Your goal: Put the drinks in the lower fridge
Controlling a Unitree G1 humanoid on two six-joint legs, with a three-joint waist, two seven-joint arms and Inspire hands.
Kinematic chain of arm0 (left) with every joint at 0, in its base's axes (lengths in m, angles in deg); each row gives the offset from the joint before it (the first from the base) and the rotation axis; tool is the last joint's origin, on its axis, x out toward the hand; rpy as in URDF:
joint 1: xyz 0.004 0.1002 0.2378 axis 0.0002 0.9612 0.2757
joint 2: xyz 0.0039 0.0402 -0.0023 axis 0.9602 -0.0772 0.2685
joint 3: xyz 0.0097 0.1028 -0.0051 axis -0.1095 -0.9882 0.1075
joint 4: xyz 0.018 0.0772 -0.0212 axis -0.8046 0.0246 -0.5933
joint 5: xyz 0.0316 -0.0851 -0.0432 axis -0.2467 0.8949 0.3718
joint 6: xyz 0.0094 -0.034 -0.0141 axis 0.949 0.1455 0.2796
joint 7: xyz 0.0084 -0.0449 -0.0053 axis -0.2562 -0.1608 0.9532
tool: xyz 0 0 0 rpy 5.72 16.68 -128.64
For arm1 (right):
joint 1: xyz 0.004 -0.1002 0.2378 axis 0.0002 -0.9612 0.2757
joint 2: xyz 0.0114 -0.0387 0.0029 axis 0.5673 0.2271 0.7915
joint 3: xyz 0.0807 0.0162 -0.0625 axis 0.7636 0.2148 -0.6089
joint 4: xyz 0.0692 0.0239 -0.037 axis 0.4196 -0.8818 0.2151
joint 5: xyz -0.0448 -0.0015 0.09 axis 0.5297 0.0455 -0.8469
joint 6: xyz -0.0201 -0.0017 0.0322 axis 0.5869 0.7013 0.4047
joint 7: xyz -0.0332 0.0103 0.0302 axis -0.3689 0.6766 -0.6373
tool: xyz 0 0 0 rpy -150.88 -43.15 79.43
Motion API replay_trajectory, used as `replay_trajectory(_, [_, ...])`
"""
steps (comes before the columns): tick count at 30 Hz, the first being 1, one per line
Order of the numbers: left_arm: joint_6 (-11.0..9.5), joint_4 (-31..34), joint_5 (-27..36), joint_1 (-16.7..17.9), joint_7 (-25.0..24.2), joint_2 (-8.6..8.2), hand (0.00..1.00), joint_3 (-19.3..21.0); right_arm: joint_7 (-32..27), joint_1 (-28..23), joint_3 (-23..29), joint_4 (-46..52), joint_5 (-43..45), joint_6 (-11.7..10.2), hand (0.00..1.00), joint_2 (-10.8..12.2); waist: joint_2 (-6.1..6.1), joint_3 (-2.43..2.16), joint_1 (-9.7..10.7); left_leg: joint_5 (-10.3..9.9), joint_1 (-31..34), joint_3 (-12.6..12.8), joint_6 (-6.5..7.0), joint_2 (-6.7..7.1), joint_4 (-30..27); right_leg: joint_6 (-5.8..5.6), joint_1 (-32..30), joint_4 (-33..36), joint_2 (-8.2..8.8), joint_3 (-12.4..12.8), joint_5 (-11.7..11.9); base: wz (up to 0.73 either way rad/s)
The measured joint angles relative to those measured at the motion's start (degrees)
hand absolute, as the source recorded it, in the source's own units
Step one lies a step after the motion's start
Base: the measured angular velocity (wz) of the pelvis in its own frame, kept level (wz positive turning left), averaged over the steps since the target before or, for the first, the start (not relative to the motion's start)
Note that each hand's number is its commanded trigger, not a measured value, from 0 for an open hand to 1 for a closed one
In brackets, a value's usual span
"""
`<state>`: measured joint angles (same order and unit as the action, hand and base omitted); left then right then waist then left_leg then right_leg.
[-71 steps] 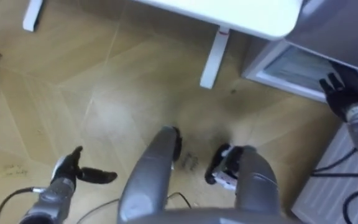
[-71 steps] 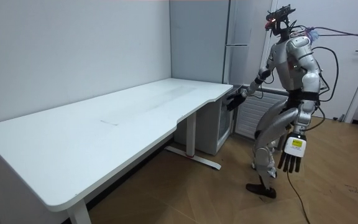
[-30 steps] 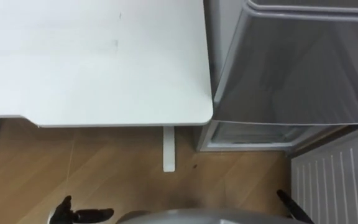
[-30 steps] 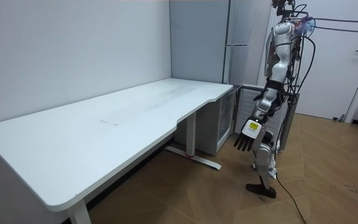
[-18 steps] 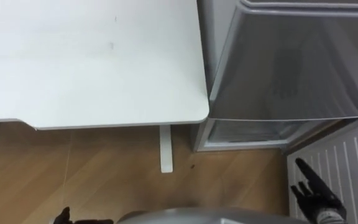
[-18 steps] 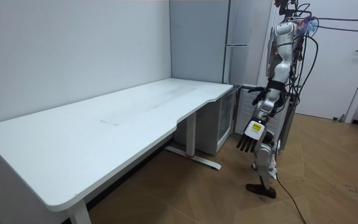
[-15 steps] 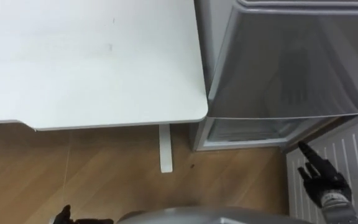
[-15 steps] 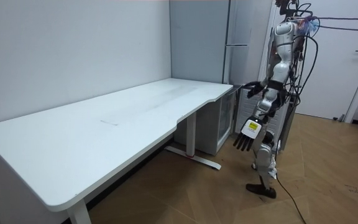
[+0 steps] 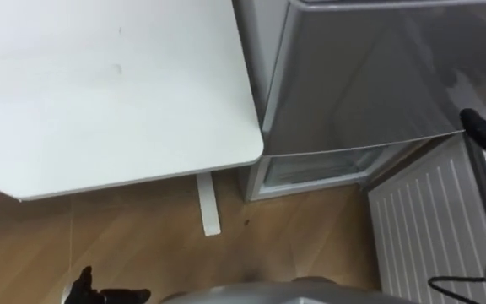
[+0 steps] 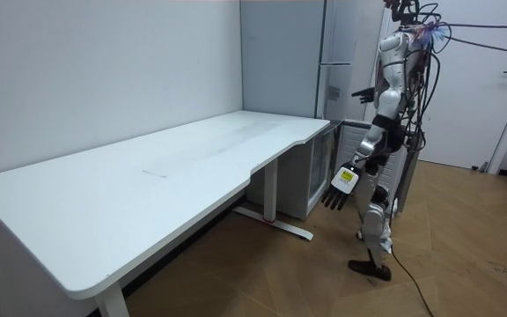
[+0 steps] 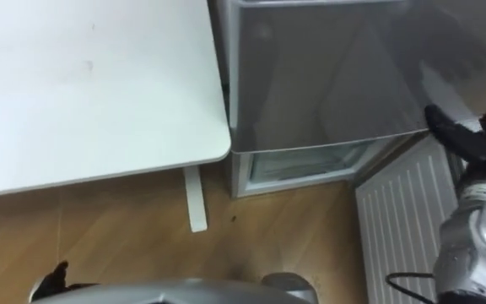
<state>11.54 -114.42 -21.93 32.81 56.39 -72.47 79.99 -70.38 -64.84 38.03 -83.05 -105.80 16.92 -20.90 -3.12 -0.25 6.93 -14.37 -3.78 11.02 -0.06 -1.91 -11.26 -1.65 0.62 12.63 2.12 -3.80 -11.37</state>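
I stand upright at the desk's end, facing a tall grey fridge (image 9: 361, 76). At floor level below its grey front shows the lower fridge (image 9: 310, 169), with a pale frame and a glass pane. My right hand (image 9: 482, 133) is raised with straight fingers at the grey front's right edge. In the room view the right hand (image 10: 359, 92) is just above desk height, pointing at the fridge (image 10: 337, 53). My left hand (image 9: 87, 291) hangs low over the floor. In the room view the left hand (image 10: 334, 198) has its fingers spread, holding nothing.
A white desk (image 9: 99, 84) stands to the fridge's left, its leg (image 9: 207, 203) on the wooden floor. A white ribbed panel (image 9: 416, 228) stands to the right of the lower fridge. Wooden floor (image 9: 142, 245) lies open between me and the desk.
I have straightened from a bent stance. My right hand has risen from low at my side to just above desk height toward the fridge. My view has swung, sliding desk and fridge leftward.
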Motion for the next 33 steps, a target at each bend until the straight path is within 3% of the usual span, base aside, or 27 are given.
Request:
replay_trajectory(4, [0.8, 1.9, -1.9, 1.1, 0.0, 0.08, 0.00, 0.4, -2.0, -0.9, 3.1, -1.3, -0.6, 0.0, 0.00, -2.5, -0.44, 0.05, 0.9, 0.0, 0.0, 0.0, -0.02, -0.17, 0.0, 0.13, -0.4, 0.0, -0.15, 0.0, 0.1, 0.00])
replay_trajectory(11, [1.4, 3.9, -4.6, 1.9, 0.0, 0.19, 0.00, 2.4, -2.4, -1.1, 6.9, -11.7, -0.6, 0.1, 0.00, -2.7, -2.11, 0.31, 1.6, 0.1, -0.8, 1.4, -0.24, -0.59, 0.1, 0.40, -0.5, 0.2, -0.56, 1.0, 0.3, -0.07])
replay_trajectory(14, [1.9, 4.0, -4.8, 1.8, -0.1, 0.37, 0.00, 2.7, -2.4, -1.1, 8.0, -16.3, -0.7, 1.0, 0.00, -3.1, -2.59, 0.18, 2.7, 0.1, -0.6, 1.5, -0.23, -0.60, 0.2, 0.38, -0.9, 0.1, -0.56, 1.0, 0.3, -0.03])
replay_trajectory(24, [1.9, 4.1, -5.1, 1.9, -0.5, 0.58, 0.00, 6.3, -1.6, -0.8, 14.0, -27.4, -1.5, 1.0, 0.00, -5.9, -2.91, -0.17, 3.8, 0.1, -0.6, 3.4, -0.26, -0.99, 0.5, 0.54, -1.6, 0.1, -1.33, 3.5, 0.9, -0.13])
replay_trajectory(33, [1.9, 4.0, -5.9, 1.7, -2.3, 1.19, 0.00, 7.0, 2.8, -0.9, 14.0, -39.3, -5.6, 1.3, 0.00, -6.1, -2.31, 0.29, 3.8, 0.1, -1.0, 4.7, -0.29, -1.27, 1.3, 0.55, -1.8, 0.1, -1.88, 5.0, 1.7, -0.09])
